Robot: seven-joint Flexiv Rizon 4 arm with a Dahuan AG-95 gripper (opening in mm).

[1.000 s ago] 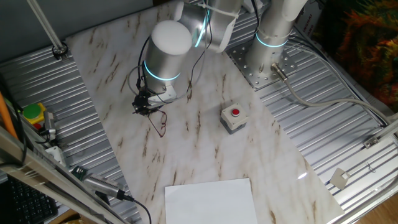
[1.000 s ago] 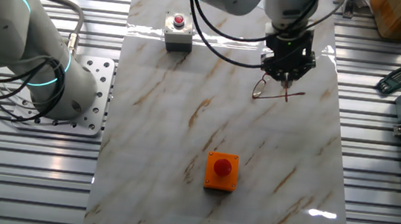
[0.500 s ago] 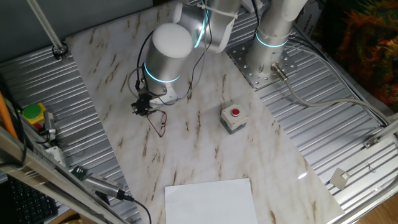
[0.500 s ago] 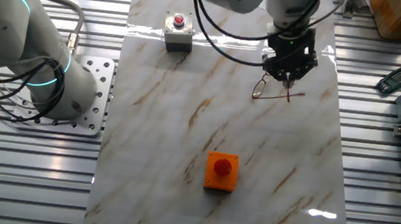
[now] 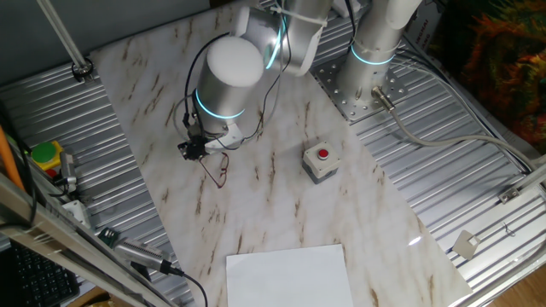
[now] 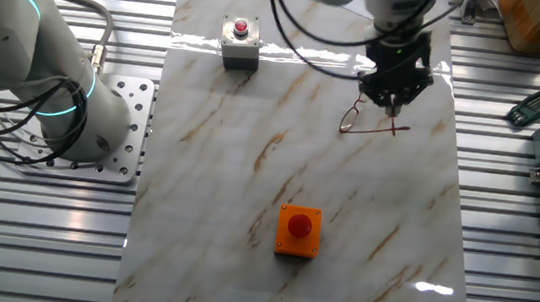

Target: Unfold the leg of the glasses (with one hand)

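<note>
A white marble-patterned table with brown veins carries the glasses at upper right, a grey box with a red button at upper left, and an orange box at lower centre. A white sheet lies at its edge.
</note>
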